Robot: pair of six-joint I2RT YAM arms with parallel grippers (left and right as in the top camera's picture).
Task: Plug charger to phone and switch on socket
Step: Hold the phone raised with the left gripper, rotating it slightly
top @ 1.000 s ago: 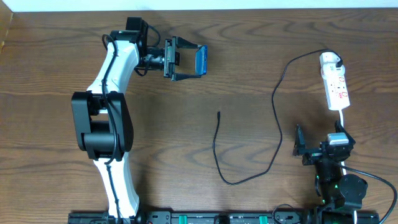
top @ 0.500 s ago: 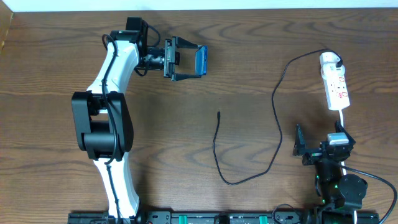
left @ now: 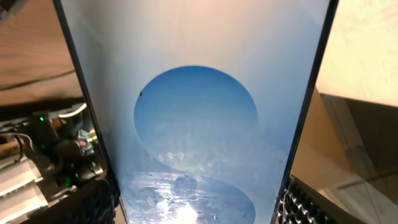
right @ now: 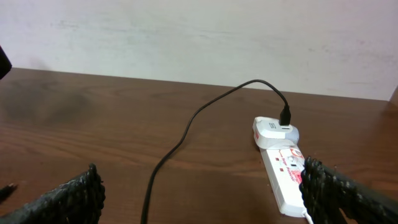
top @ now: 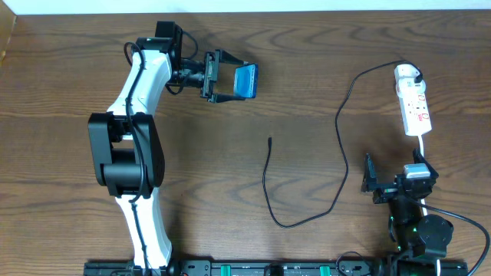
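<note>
My left gripper (top: pixel 236 80) is shut on the phone (top: pixel 245 80), a slim blue-screened slab held tilted above the table toward the far side, midway across. Its screen fills the left wrist view (left: pixel 196 118) between both fingers. The charger (top: pixel 337 130) is a long black cable running from the socket down in a loop to its free plug tip (top: pixel 270 140), which lies on the table below and right of the phone. The socket (top: pixel 413 100) is a white strip with red markings at the far right; it also shows in the right wrist view (right: pixel 283 174). My right gripper (top: pixel 391 184) is open and empty near the front right.
The brown wooden table (top: pixel 77 192) carries everything. A white cord (top: pixel 420 146) runs from the socket toward my right arm. A pale wall (right: pixel 186 37) stands beyond the table's far edge.
My left gripper has turned the phone, so its blue screen now faces more upward and shows wider. The right arm and the cable have not moved.
</note>
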